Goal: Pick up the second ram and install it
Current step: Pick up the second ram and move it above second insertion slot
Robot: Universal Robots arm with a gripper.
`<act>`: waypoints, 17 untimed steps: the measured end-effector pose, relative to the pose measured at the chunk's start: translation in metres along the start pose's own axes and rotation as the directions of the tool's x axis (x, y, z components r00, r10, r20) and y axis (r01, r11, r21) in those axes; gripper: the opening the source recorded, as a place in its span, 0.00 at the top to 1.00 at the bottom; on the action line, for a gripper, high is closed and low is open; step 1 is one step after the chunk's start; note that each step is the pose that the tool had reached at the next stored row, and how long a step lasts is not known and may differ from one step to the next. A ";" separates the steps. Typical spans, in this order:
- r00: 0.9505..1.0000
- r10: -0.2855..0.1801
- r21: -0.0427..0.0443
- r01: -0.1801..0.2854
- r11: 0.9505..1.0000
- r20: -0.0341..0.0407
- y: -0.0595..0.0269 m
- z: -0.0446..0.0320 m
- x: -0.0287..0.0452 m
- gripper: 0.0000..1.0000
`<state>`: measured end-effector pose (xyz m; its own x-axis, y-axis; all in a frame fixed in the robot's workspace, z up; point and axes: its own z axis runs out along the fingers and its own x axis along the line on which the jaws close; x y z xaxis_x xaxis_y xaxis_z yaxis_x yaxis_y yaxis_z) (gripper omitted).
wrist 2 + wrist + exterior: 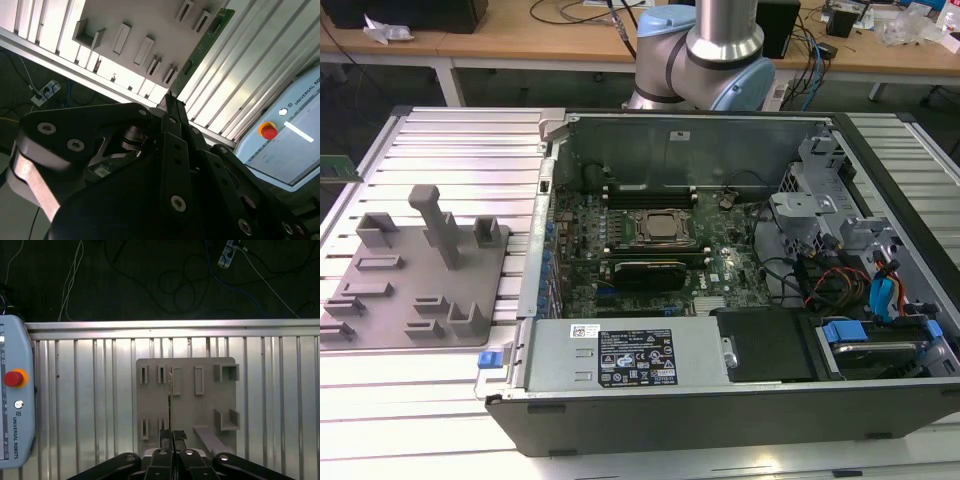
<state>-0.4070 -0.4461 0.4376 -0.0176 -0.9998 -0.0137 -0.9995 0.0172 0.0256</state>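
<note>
Right, your gripper (172, 434) has its fingers closed on the second ram (170, 400). In the first wrist view the stick is edge-on, a thin line running out from the fingertips over the grey fixture plate (190, 412). In the second wrist view it shows as a green strip (202, 45) reaching away from the gripper (169, 99) across that plate. I can't tell whether its far end is clear of the plate's slots.

Risks as I judge them:
- The grip looks to be at one end only, which leaves a long lever. Any knock could pivot the stick between the pads.
- If the far end sits in a plate slot, a skewed pull could bind it.
- The plate (470, 270) lies at the exterior view's left and the open case (720, 400) fills centre and right. The memory slots (650, 190) sit just beside the processor socket (665, 228), behind the case wall, with cables (810, 275) nearby. A tilted stick could catch the wall or miss its slot.
- Pressing it in skewed could stress the board or the connector.
- You can't see the notch orientation or the latch state, and a wrong-way stick would not seat.
</note>
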 end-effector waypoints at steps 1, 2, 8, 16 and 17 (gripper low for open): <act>1.000 0.000 0.000 0.000 1.000 0.000 -0.0005 0.0000 0.0000 0.91; 1.000 0.000 0.000 0.000 1.000 0.000 -0.0010 0.0000 0.0000 0.91; 1.000 0.000 0.000 0.000 1.000 0.000 -0.0073 -0.0001 -0.0001 0.91; 1.000 0.000 0.000 0.000 1.000 0.000 -0.0184 -0.0005 -0.0004 0.91; 1.000 0.000 0.000 0.000 1.000 0.000 -0.0201 -0.0005 -0.0004 0.91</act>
<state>-0.3869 -0.4461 0.4376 -0.0176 -0.9997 -0.0138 -0.9995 0.0173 0.0255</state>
